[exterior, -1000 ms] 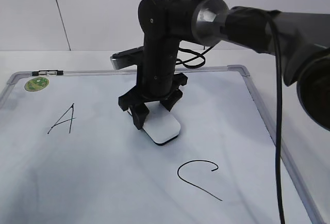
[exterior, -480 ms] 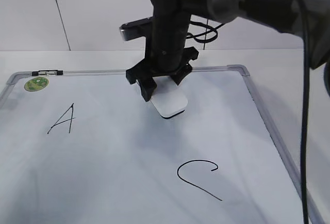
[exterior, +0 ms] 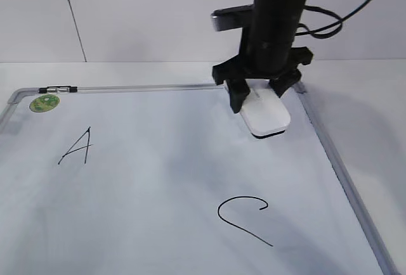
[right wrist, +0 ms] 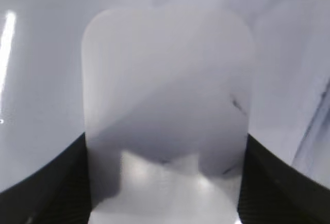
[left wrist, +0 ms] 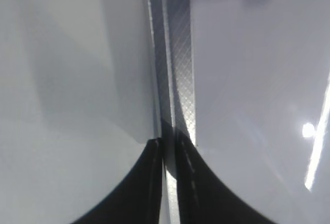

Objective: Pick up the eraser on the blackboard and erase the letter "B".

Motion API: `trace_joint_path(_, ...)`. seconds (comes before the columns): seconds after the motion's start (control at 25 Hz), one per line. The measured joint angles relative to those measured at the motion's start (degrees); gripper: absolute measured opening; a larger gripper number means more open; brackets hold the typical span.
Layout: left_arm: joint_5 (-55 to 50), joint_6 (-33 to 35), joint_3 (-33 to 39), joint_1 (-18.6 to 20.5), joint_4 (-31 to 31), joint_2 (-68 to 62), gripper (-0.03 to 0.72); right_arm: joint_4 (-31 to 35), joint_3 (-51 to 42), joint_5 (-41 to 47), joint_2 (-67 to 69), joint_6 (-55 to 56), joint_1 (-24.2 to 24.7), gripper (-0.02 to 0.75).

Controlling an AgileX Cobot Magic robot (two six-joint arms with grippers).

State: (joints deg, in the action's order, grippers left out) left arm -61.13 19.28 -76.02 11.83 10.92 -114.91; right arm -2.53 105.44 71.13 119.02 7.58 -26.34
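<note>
The blackboard (exterior: 146, 180) is a white board in a grey frame that lies flat on the table. My right gripper (exterior: 258, 95) is shut on the white eraser (exterior: 268, 118) and holds it over the board's far right part, near the top right corner. In the right wrist view the eraser (right wrist: 167, 95) fills the space between the right gripper's (right wrist: 165, 152) fingers. No letter "B" shows; only a black "A" (exterior: 77, 146) and a black "C" (exterior: 244, 218) are on the board. My left gripper (left wrist: 167, 144) is shut and empty over a grey frame strip (left wrist: 178, 69); it is outside the exterior view.
A round green sticker (exterior: 45, 102) sits at the board's top left corner, with a small clip (exterior: 57, 89) on the top frame beside it. The right frame edge (exterior: 330, 154) runs just right of the eraser. A white wall stands behind the table.
My right gripper has carried the eraser from the board's middle up and to the right, to near the top right corner. "A" and "C" are unchanged.
</note>
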Motion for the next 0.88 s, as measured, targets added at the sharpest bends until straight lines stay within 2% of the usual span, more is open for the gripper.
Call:
trace_joint_path(0.24,0.0,0.0,0.0,0.0,0.1,0.0,0.045,2.0,-2.7,0.0,-2.9,3.8,4.5,0.520)
trace_joint_path(0.48,0.0,0.0,0.0,0.0,0.3,0.0,0.045,1.8,-4.0,-0.1,-3.0,3.9,5.1,0.520)
trace_joint_path(0.88,0.0,0.0,0.0,0.0,0.5,0.0,0.045,-0.4,-14.4,-0.8,-4.9,3.7,5.6,0.520)
